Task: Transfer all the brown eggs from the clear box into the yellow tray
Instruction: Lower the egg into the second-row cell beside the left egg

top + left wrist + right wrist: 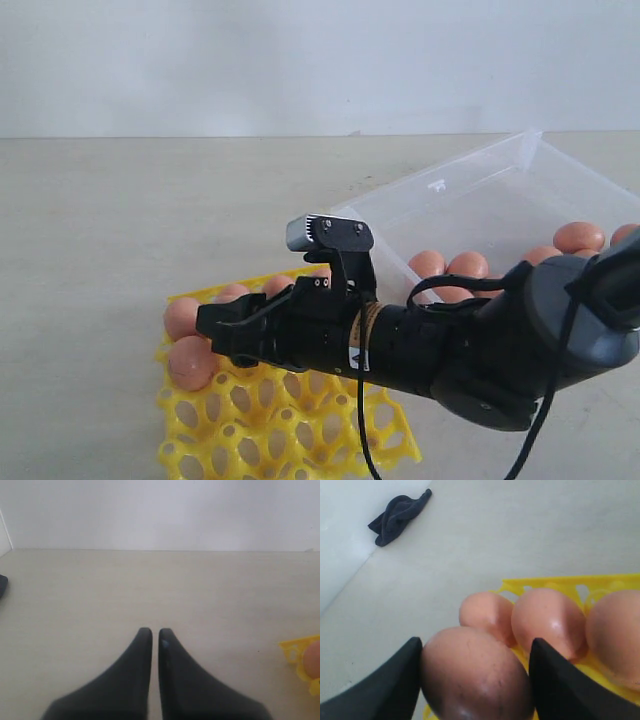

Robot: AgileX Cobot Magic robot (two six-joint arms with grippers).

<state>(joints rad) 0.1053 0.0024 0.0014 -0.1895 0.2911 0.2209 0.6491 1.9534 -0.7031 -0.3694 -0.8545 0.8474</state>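
placing step: right gripper [476,644] grasping one brown egg [475,680] over the yellow tray [300,430], at 7 o'clock of the clear box [480,190]; next, lower into a free cup and release; left gripper [151,632] clenched, empty.

In the exterior view the right arm [440,345] hides the middle of the yellow tray [215,402], so the number of filled cups cannot be told. The tray's near side and the clear box [480,190] are cut by the picture's edges. In the right wrist view the brown egg [475,680] in the right tool [476,645] is cut at the bottom. In the left wrist view a dark thing [2,586] is too cut off to name.
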